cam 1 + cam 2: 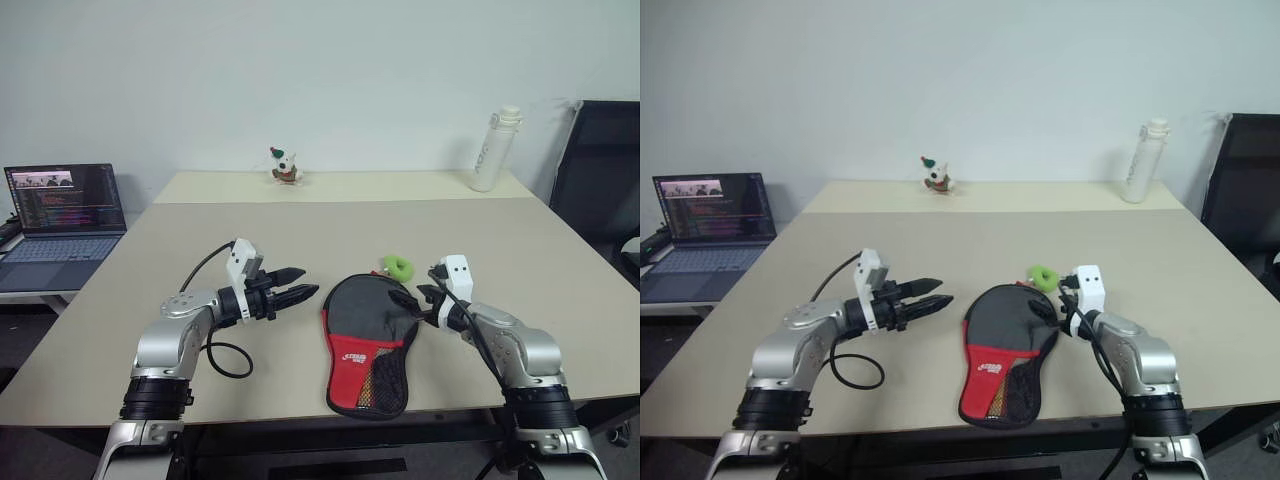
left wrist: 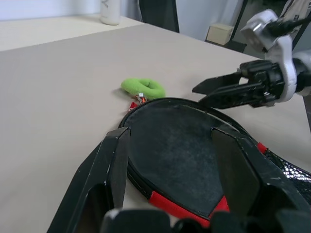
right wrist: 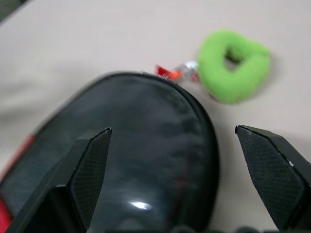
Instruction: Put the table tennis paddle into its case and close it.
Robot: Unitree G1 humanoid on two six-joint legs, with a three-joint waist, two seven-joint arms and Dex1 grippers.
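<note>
The case (image 1: 362,325) lies flat on the table near its front edge, black round end away from me and red mesh panel (image 1: 372,375) toward me. A green ring (image 1: 398,265) hangs from the zip pull at the round end. The table tennis paddle is hidden. My left gripper (image 1: 298,283) hovers just left of the case, pointing at it, open and empty. My right gripper (image 1: 408,298) is at the case's right edge, above the round end, also open with nothing between its fingers. The left wrist view shows the zip line (image 2: 204,112) along the case's rim.
A laptop (image 1: 65,210) stands open at the far left. A white bottle (image 1: 495,150) and a small figurine (image 1: 286,167) stand at the table's back. A black chair (image 1: 600,170) is at the right. A black cable (image 1: 225,355) loops beside my left arm.
</note>
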